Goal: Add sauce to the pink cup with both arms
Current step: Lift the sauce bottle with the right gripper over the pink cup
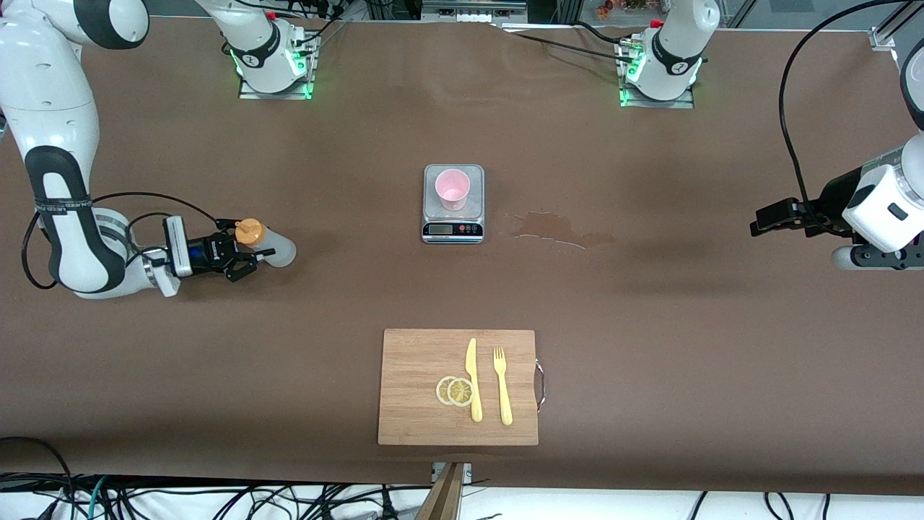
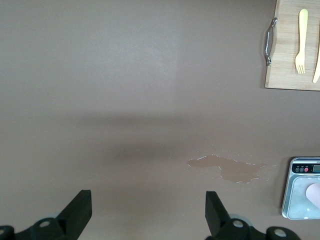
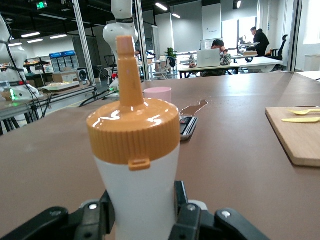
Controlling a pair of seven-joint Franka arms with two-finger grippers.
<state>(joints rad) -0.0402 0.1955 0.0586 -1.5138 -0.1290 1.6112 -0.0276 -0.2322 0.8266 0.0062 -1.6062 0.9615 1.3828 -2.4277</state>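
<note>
While your right gripper (image 1: pixel 249 261) pinches the sauce bottle (image 1: pixel 268 243) standing toward the right arm's end of the desk, left gripper (image 1: pixel 764 219) waits spread; next lift it toward the pink cup (image 1: pixel 452 188) on the scale (image 1: pixel 452 230).

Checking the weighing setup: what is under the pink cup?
The pink cup stands on the silver scale, on its plate. The cup covers the plate's middle; the display strip shows.

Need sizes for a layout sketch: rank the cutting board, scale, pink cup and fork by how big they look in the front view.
1. Cutting board
2. Scale
3. Fork and cup: unsure. The fork is longer but thin, and it lies nearer the camera.
</note>
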